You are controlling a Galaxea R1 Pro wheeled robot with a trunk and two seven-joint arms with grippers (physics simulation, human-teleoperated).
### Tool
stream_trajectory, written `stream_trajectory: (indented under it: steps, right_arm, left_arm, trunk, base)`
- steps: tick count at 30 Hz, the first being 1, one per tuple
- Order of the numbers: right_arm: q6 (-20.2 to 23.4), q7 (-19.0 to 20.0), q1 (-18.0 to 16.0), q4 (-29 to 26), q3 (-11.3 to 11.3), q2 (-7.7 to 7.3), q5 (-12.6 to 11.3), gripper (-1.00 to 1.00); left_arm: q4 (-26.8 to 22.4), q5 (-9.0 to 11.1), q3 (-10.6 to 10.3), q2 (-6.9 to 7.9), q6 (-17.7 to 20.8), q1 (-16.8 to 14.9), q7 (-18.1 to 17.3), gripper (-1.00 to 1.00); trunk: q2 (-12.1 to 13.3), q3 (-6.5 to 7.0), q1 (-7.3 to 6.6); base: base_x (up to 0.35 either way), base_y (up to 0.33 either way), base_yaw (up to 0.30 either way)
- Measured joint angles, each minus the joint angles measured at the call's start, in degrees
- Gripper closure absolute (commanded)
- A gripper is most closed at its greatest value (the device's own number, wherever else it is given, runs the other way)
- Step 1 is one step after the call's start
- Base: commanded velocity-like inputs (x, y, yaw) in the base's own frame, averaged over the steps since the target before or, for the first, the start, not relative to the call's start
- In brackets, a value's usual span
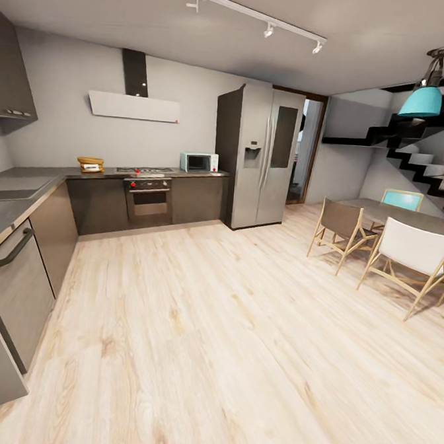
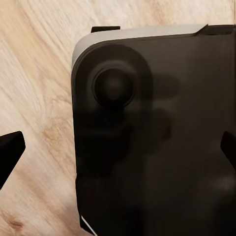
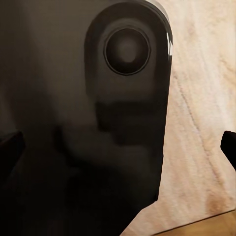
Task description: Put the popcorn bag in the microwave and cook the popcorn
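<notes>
Far across the room, the tan popcorn bag (image 1: 90,164) stands on the grey countertop (image 1: 26,185), left of the gas hob (image 1: 145,171). The mint-blue microwave (image 1: 198,162) sits on the same worktop to the hob's right, its dark door shut. No popcorn can be made out at this distance. In the left wrist view, my left gripper (image 2: 118,152) hangs open over my dark base and the wood floor, its fingertips (image 2: 10,153) far apart. My right gripper (image 3: 118,147) is open the same way, nothing between its fingertips (image 3: 229,146).
A steel fridge (image 1: 260,155) stands right of the counter, and a black built-in oven (image 1: 147,200) sits under the hob. A dining table with chairs (image 1: 405,248) fills the right side, below a staircase. A wide wood floor (image 1: 208,327) stretches toward the kitchen.
</notes>
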Motion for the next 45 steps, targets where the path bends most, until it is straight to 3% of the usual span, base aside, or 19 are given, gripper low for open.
stream_trajectory:
  steps: [45]
  right_arm:
    - [0.0, 0.0, 0.0, 0.0, -0.5, 0.0, -0.2, -1.0]
  left_arm:
    - [0.0, 1.6, 0.4, -0.38, 1.0, 0.0, 0.4, -1.0]
  trunk:
    - [0.0, 0.0, -0.03]
  base:
    - [0.31, 0.011, 0.0]
